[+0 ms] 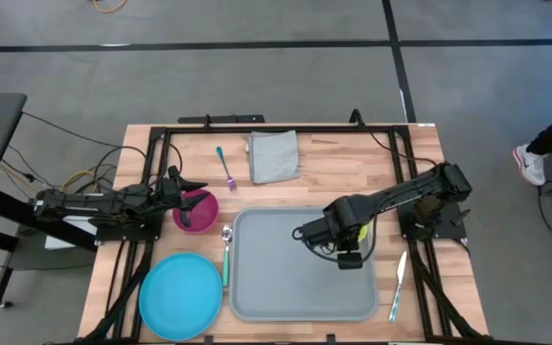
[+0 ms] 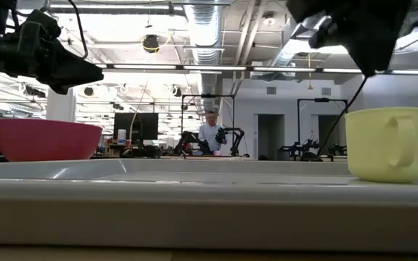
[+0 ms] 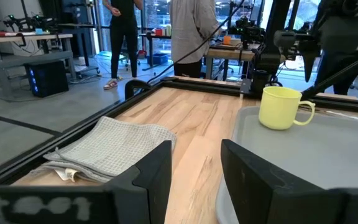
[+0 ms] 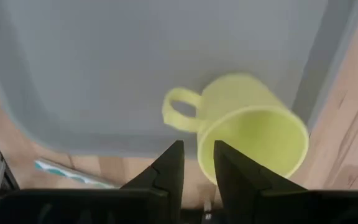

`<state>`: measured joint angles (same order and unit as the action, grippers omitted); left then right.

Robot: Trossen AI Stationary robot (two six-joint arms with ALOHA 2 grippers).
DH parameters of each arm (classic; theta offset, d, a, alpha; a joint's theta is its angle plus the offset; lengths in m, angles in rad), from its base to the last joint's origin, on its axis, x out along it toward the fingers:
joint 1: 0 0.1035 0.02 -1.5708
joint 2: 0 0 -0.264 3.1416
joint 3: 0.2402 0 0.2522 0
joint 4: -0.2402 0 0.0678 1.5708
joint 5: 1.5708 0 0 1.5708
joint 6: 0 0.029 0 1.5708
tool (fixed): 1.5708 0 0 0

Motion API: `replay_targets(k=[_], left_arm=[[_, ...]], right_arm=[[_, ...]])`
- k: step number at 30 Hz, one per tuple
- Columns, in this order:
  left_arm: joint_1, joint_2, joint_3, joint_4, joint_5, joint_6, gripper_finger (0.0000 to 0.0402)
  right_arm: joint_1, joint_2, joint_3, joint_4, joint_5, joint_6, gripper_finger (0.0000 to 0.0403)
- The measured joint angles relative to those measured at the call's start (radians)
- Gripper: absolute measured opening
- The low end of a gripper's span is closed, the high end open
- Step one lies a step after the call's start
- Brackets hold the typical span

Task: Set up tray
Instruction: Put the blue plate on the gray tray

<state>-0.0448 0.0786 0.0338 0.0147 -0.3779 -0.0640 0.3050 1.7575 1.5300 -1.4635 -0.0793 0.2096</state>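
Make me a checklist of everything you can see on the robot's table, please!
Surface: wooden table, black frame round it.
Job's things: grey tray; yellow mug standing upright on it.
Clutter: pink bowl, blue plate, folded grey napkin, fork, spoon, knife, all off the tray.
Grippers: left gripper open, over the bowl; right gripper above the mug, fingers apart, holding nothing.
Cables: bundle by the left arm's base.
Surroundings: people beyond the table.

Grey tray (image 1: pixel 276 278) flat on table
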Motion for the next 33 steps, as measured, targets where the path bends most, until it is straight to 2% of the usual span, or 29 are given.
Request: replay_targets(k=[7, 12, 16, 19, 22, 25, 29, 33], left_arm=[[0.0, 0.0, 0.0, 0.009, -0.001, -0.082, 0.0128], [0.0, 0.0, 0.015, 0.064, -0.001, -0.052, 0.0128], [0.0, 0.001, 0.134, 0.042, 0.007, -0.02, 0.0128], [0.0, 0.033, 0.262, -0.111, 0.013, -0.013, 0.0128], [0.0, 0.122, 0.423, -0.315, 0.063, -0.028, 0.0128], [0.0, 0.264, 0.563, -0.487, 0.147, -0.056, 0.0128], [-0.02, 0.467, 0.688, -0.571, 0.223, -0.043, 0.0128], [-0.099, 0.673, 0.781, -0.629, 0.258, -0.007, 0.0128]], right_arm=[[0.021, -0.15, -0.008, 0.112, 0.105, -0.056, 0.0082], [0.023, -0.31, -0.094, 0.334, 0.16, -0.134, 0.0082], [0.023, -0.429, -0.208, 0.52, 0.145, -0.216, 0.0082], [0.023, -0.503, -0.299, 0.595, 0.124, -0.234, 0.0082], [0.023, -0.56, -0.397, 0.693, 0.127, -0.227, 0.0082], [0.023, -0.59, -0.482, 0.784, 0.129, -0.22, 0.0082], [0.023, -0.593, -0.552, 0.828, 0.129, -0.218, 0.0082], [0.023, -0.579, -0.566, 0.814, 0.118, -0.2, 0.0082]])
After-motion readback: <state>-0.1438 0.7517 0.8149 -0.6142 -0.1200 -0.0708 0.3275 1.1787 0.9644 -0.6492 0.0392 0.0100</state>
